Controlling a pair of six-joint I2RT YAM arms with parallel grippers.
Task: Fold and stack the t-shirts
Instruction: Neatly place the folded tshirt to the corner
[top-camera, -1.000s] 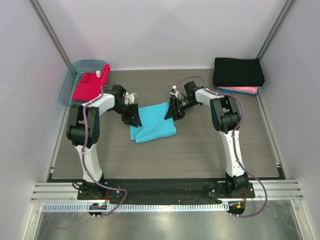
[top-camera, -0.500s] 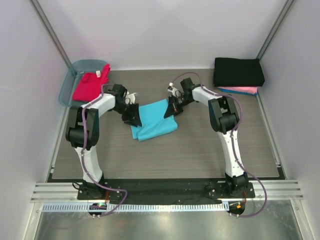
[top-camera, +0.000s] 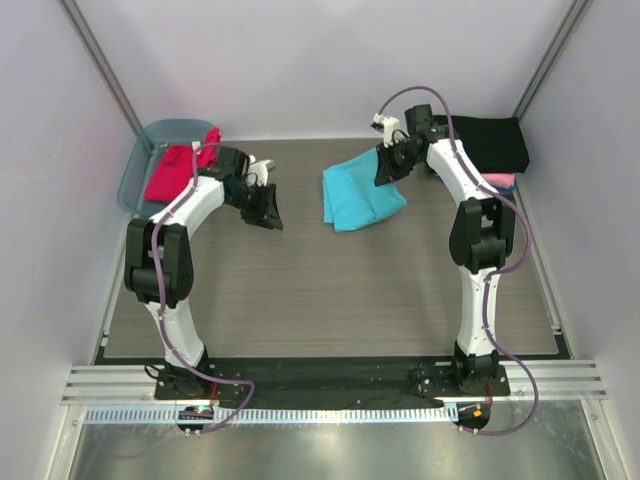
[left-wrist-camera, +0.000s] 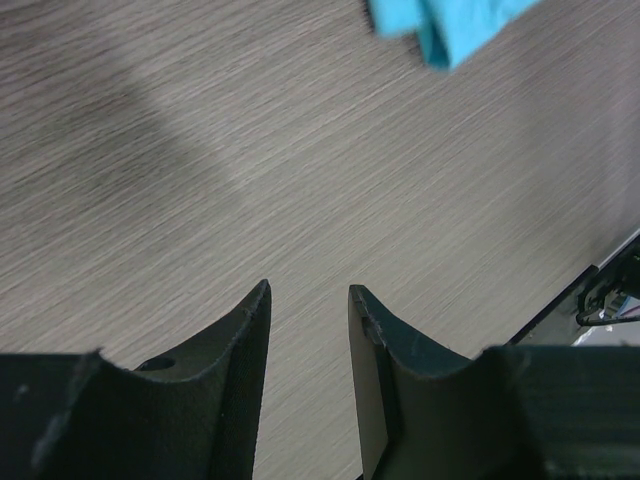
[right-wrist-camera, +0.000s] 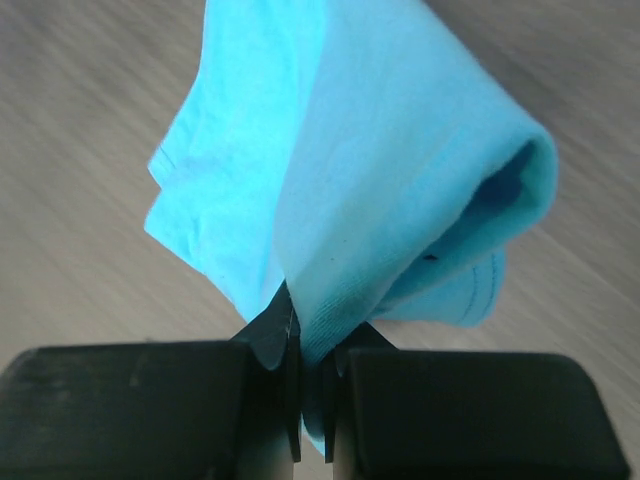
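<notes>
Because it is pinched along one edge only, the folded turquoise t-shirt (top-camera: 362, 195) droops from the right jaws as a soft bundle. Its layers bulge into a rounded loop, and a stitched hem shows in the right wrist view. Whether its lower end brushes the surface (top-camera: 330, 290) I cannot tell. It hangs at about one o'clock from the middle, short of the stack at two o'clock, and I judge it is being carried there. The right jaws are closed tight on the cloth, with only a thin wedge of knit fabric between them.

The stack is a thick, squarely folded black t-shirt (top-camera: 478, 143) lying on a pink t-shirt (top-camera: 497, 181), of which only a strip shows.

At about ten o'clock from the middle, the left jaws stand partly open and hold nothing. They hang over matte wood-grain laminate, well apart from the turquoise cloth and probably parked out of the way. Farther out, in the ten o'clock corner, a red-magenta t-shirt (top-camera: 180, 170) lies crumpled and unfolded in a translucent blue-grey plastic tub (top-camera: 135, 170).
</notes>
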